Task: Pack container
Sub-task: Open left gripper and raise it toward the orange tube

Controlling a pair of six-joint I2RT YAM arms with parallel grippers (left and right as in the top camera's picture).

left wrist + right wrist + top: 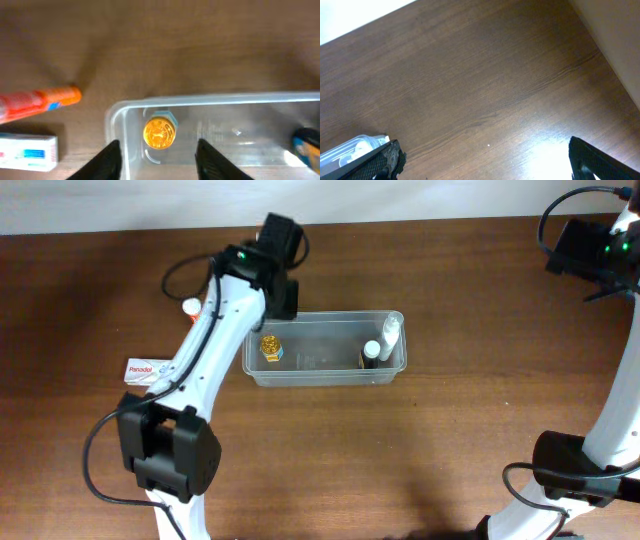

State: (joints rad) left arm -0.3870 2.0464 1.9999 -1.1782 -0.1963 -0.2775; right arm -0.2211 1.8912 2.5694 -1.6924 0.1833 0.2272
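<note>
Table (450, 440): brown wood with a fine lengthwise grain and a matt finish; you see glare near the right arm.
Container (330, 316): clear, smooth plastic rectangular tub with rounded corners and a raised rim. You find it flat on the table near the middle, under the left wrist.
Gold-capped bottle (159, 133): a small bottle with a round, embossed, shiny cap, standing upright in the tub's end nearer the left arm.
Far-end contents: a white cylindrical bottle (390, 332) lies on its side, and a dark bottle with a white cap (370, 355) is beside it.
Outside the tub: an orange and red tube (40, 102) and a white card box with red print (145, 370).
Left gripper (157, 160): its dark fingers are parted. You see them either side of the gold cap, with a gap on both sides.
Right gripper (487, 165): it is spread wide over bare wood and grasps nothing.
</note>
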